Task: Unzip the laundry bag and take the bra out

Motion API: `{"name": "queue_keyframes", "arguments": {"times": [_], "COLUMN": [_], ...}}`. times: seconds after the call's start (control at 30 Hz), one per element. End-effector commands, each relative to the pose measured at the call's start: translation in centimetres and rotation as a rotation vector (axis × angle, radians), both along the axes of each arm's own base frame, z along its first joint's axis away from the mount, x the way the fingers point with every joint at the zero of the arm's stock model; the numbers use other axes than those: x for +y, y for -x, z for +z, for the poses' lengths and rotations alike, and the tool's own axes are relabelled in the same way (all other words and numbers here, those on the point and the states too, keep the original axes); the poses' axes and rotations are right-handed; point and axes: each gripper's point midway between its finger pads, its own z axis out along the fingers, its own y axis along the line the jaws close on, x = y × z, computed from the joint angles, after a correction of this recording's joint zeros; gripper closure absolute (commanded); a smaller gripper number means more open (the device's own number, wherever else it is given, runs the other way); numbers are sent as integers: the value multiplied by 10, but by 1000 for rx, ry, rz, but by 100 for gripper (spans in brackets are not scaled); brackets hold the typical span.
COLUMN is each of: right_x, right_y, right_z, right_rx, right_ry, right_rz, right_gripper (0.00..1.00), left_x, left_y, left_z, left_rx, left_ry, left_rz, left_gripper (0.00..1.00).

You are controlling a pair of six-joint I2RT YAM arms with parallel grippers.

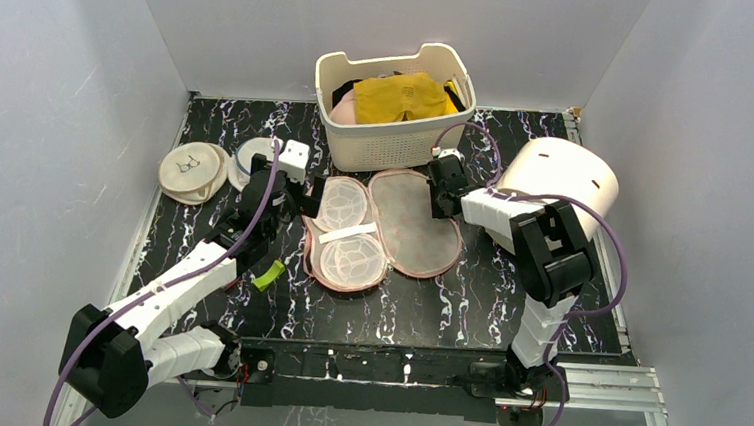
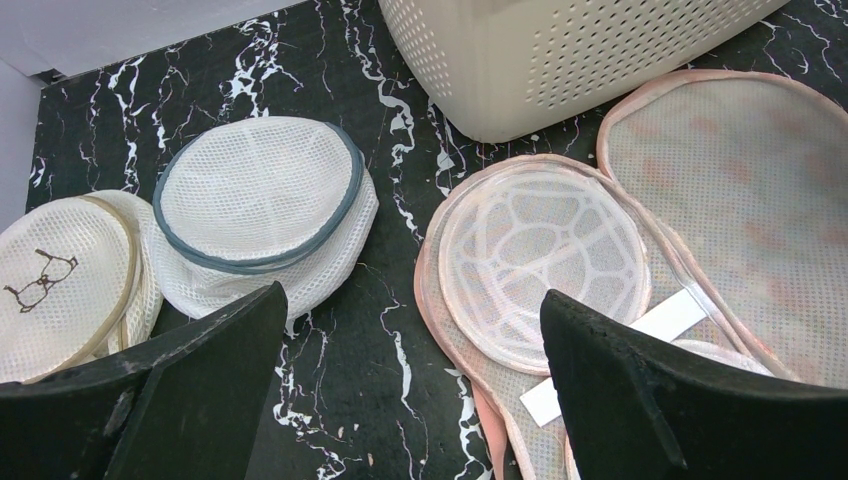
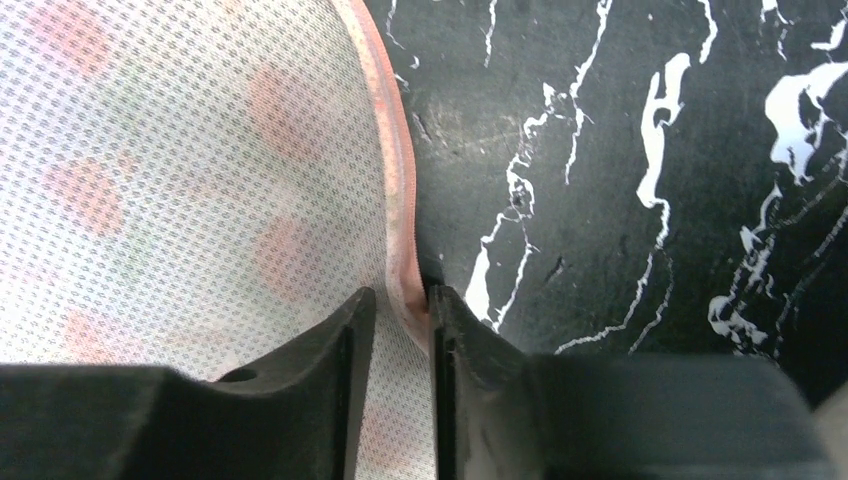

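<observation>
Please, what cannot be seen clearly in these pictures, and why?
- Zipper pull of the open peach mesh laundry bag: too small in the top view.
- Mustard-yellow fabric bra: lower part hidden by the cream slotted plastic basket wall, top view.
- Right wrist view: the black right gripper fingers cover the pinched pink edging.

The black, white-veined marble-look tabletop (image 1: 446, 313) carries a cream perforated plastic basket (image 1: 398, 146) at upper centre. Just below it lies an opened peach mesh laundry bag (image 1: 417, 231). At left lie a cream round mesh disc (image 1: 191, 172) and a grey-rimmed white mesh disc (image 1: 244, 159).
</observation>
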Motion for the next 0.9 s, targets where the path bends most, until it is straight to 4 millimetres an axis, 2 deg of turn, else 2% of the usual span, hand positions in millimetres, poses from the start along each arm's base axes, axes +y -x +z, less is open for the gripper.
{"name": "queue_keyframes", "arguments": {"times": [0.0,0.07,0.2,0.23,0.43,0.63,0.87], "right_x": [11,11,8,9,16,5,-16], "right_y": [-3,-5,-10,-10,-2,10,20], "right_z": [0,7,35,48,96,128,170], "right_rx": [-34,-52,-114,-137,-204,-242,-289], "right_ry": [-75,-75,-64,-80,-148,-143,-84], "right_rz": [34,42,45,50,87,69,22], "right_gripper": [88,100,100,100,100,100,100], "left_x": [-4,-4,-5,-4,-4,-5,-6], "left_y": [-3,-3,-3,-3,-3,-2,-2], "left_z": [27,26,26,25,24,25,25], "left_rx": [-59,-56,-55,-55,-52,-52,-52], "left_ry": [37,37,37,35,33,34,37], "left_rz": [-2,-1,-4,-2,-1,-2,-7], "left_gripper": [2,3,2,2,3,3,3]}}
